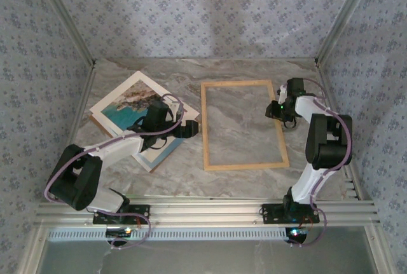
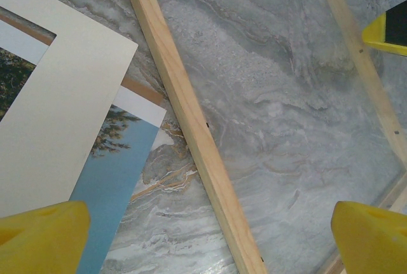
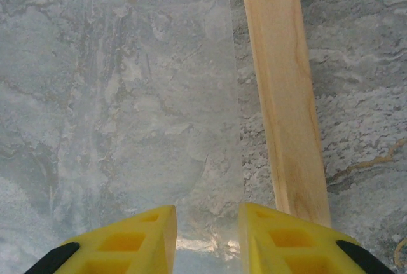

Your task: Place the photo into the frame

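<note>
Photo (image 1: 127,105) lies flat on the left of the surface (image 1: 191,74). Left jaws hang wide open near its right corner. Frame (image 1: 204,128) lies just beside it. Right jaws are narrow at the frame's right side, holding nothing.

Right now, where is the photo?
In the top view the photo lies askew on the table's left side, just left of the frame, partly under the left arm.
</note>
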